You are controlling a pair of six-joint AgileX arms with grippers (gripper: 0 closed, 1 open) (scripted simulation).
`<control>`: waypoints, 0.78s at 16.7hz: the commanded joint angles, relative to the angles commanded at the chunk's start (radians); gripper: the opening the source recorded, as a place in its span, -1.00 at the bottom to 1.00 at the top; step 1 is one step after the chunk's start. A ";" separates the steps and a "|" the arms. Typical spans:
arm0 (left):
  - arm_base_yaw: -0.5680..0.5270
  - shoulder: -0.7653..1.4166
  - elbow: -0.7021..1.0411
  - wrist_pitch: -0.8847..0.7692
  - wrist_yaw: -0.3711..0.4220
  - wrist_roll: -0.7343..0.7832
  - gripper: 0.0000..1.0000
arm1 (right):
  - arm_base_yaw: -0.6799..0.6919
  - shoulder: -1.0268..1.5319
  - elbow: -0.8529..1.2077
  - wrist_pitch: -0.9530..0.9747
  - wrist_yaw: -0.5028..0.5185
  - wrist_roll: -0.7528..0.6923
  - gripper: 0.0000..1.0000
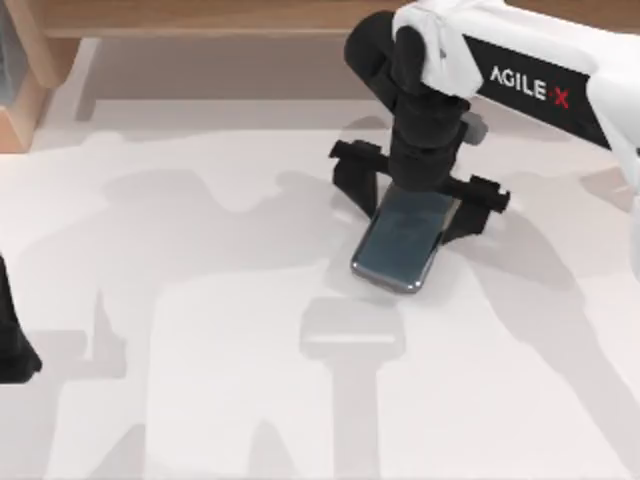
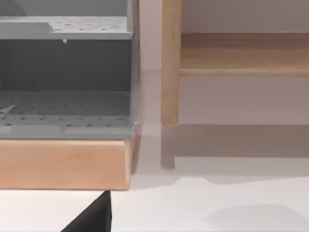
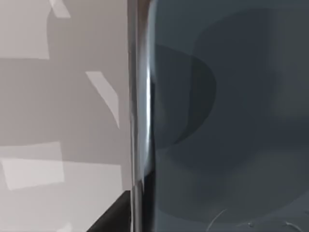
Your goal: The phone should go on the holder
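The phone (image 1: 403, 243) is a dark grey-blue glossy slab tilted up from the white table, right of centre. My right gripper (image 1: 418, 200) is closed on its far end. The black fingers (image 1: 355, 178) press on either side of the phone, against its edges. In the right wrist view the phone (image 3: 231, 121) is very close, showing its face and thin metallic rim. I cannot make out the holder. My left arm (image 1: 12, 345) is parked at the table's left edge.
A wooden rail (image 1: 200, 18) runs along the back of the table. A wooden shelf unit (image 2: 63, 162) holding a grey perforated tray (image 2: 65, 108) stands at the back left, with a wooden post (image 2: 170, 63) beside it.
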 joint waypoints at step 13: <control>0.000 0.000 0.000 0.000 0.000 0.000 1.00 | -0.114 -0.271 -0.169 0.200 -0.184 -0.266 -1.00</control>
